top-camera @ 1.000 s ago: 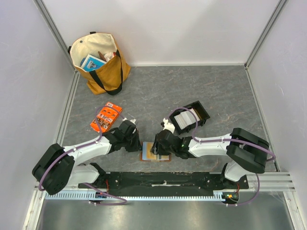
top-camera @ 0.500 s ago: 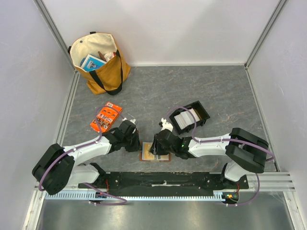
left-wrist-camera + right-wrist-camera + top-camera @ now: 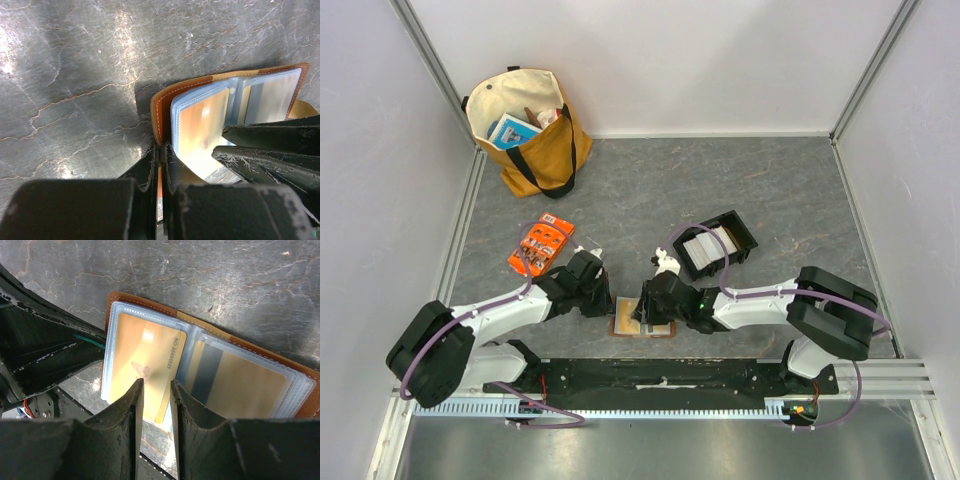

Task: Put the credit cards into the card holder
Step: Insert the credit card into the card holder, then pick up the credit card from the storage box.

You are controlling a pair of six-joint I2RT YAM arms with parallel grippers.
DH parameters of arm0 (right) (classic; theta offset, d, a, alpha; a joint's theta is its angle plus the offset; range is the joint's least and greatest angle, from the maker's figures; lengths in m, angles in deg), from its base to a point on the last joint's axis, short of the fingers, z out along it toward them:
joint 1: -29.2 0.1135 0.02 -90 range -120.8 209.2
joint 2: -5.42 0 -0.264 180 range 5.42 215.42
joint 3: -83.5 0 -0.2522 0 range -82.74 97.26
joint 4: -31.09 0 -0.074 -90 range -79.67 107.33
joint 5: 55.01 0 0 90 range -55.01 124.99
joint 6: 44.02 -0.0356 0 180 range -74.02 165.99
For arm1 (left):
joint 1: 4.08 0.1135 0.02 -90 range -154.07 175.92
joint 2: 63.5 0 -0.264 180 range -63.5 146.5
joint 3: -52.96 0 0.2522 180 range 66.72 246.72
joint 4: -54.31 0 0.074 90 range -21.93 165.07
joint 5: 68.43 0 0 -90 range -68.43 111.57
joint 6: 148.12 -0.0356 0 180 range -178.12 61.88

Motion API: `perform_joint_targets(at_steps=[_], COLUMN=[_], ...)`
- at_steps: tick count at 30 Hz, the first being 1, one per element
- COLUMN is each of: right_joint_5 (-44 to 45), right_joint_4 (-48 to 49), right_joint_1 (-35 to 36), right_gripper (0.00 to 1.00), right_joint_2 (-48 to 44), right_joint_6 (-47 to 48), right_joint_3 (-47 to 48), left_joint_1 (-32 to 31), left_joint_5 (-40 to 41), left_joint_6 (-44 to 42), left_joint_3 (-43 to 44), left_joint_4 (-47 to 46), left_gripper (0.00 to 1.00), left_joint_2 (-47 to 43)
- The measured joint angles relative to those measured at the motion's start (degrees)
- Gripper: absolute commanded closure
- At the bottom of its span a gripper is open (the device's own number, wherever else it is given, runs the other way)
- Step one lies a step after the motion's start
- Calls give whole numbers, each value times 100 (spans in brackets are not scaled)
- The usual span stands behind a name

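- Your left pincer (image 3: 160, 150) is clamped on the card holder's (image 3: 159, 107) cover edge; pin it flat to the counter (image 3: 75, 75).
- Your right pincer (image 3: 155, 385), fingers slightly apart and gripping nothing, hangs over a card (image 3: 145, 355) seemingly partway into the holder's sleeve; push squarely.

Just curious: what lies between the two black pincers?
The open tan leather card holder with clear plastic sleeves, its left edge clamped by the left pincer; the top view shows it.
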Motion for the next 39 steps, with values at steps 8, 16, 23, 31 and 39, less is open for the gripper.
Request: perform_joint_targets(at_steps=[8,16,23,31,39], right_joint_5=[409,1401,1827,2122,1823], right_joint_4=[-330,-1349,-2035,-2721,-3008], right_joint_1=[76,162,105,-455,-2004], right_gripper=[50,47,44,39,37], right_joint_2=[-479,-986,-1355,-1464,-1624], right_joint_6=[101,256,610,1073,2070], right_joint_3=[-26,299,636,1132,1541], left_joint_1=[0,0,0,0,0], left_joint_5=[0,2,0,0,2], left_joint_6=[2,4,33,50,57], left_joint_3=[-13,-33,-33,-33,-33], left_joint_4=[9,94,149,201,249], left_gripper=[98,98,98,98,98], left_joint_2=[-83,-365,-424,-470,-492])
